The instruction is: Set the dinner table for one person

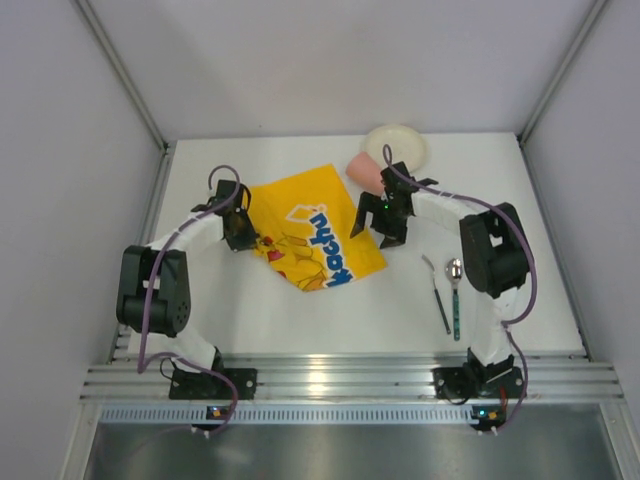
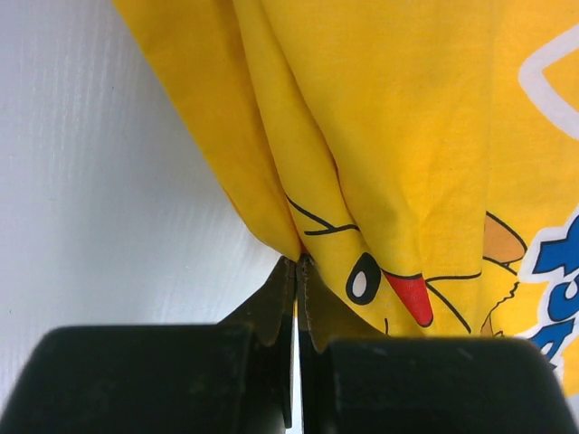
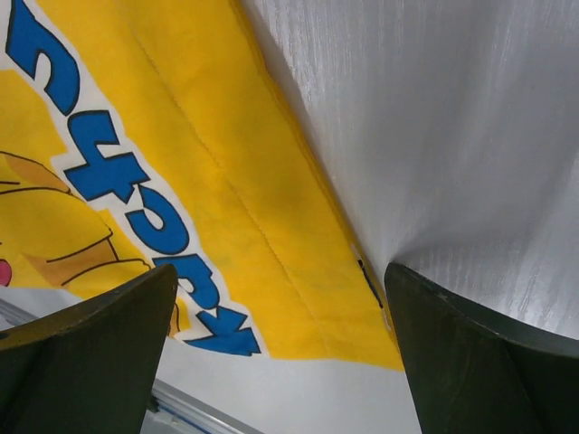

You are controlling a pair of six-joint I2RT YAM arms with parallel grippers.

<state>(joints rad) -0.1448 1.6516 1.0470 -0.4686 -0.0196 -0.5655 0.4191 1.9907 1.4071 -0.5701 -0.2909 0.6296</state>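
The yellow Pikachu-print cloth mat [image 1: 310,235] lies partly bunched on the white dinner table [image 1: 300,320]. My left gripper [image 1: 240,238] is shut on the mat's left edge; in the left wrist view the folds [image 2: 362,163] gather into the closed jaws [image 2: 297,267]. My right gripper [image 1: 385,225] is open above the mat's right edge [image 3: 298,271], holding nothing. A pink cup [image 1: 362,170] lies on its side next to a cream plate [image 1: 397,145] at the back. A fork [image 1: 436,292] and a green-handled spoon [image 1: 455,295] lie at the right.
Grey walls enclose the table on three sides. The ribbed aluminium rail [image 1: 340,380] runs along the near edge, where both arm bases are bolted. The right arm's elbow [image 1: 492,250] hangs close beside the cutlery.
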